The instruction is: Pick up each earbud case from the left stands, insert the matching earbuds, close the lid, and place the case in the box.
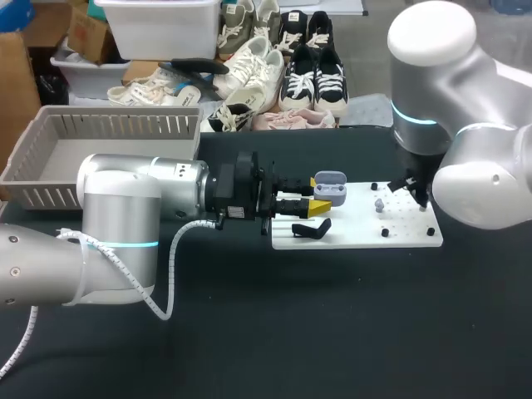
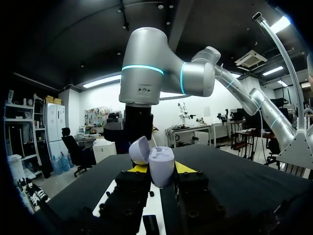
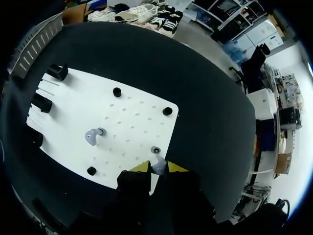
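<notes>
Left tool (image 2: 161, 170) pinching open earbud case (image 2: 161, 159), right tool (image 3: 157, 169) pinching earbud (image 3: 157, 164)

The black table (image 1: 332, 332) bears a white pegboard (image 1: 407, 226) (holes across it) and a grey basket (image 1: 125, 125).

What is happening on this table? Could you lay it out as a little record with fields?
left gripper: shut on the earbud case, which has its lid open
right gripper: down at an earbud near the edge of the white board
second earbud: lies on the board, apart from the first
basket: at the table's far left, behind the left arm
</notes>
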Action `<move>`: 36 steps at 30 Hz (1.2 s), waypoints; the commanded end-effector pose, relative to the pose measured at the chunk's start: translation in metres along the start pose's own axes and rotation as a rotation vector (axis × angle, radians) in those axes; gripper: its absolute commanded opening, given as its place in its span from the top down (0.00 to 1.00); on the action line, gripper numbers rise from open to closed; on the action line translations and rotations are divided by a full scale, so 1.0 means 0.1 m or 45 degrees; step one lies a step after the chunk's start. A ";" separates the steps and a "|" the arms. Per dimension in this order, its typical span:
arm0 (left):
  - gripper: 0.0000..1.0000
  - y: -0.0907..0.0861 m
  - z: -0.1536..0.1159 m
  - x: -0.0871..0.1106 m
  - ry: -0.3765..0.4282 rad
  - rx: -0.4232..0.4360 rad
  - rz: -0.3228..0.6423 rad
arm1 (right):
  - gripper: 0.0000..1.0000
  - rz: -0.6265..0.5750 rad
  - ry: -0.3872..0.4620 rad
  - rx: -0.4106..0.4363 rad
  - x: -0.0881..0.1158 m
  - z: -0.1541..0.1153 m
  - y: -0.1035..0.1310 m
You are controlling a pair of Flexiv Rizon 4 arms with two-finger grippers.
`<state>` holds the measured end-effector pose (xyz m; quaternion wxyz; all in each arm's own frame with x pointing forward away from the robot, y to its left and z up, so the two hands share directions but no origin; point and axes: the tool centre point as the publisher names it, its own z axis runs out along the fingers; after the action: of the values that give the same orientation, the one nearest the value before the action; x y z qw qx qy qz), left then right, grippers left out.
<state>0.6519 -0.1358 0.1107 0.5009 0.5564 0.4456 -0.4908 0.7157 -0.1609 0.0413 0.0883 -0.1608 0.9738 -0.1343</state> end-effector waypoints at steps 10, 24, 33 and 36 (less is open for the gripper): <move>1.00 -0.02 0.00 0.00 0.000 -0.008 0.002 | 1.00 0.017 -0.033 0.031 0.33 -0.47 0.11; 1.00 -0.02 0.00 0.00 0.000 -0.008 0.002 | 1.00 0.017 -0.094 0.014 0.43 -0.63 0.21; 1.00 -0.02 0.00 0.00 0.000 -0.008 0.002 | 1.00 0.313 0.016 0.073 0.40 -0.57 0.24; 1.00 -0.02 0.00 0.00 0.000 -0.008 0.002 | 1.00 0.522 0.077 0.041 0.38 -0.59 0.27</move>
<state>0.6519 -0.1358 0.1107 0.5009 0.5564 0.4456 -0.4908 0.6529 -0.1446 0.0823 0.1140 -0.0420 0.9835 -0.1344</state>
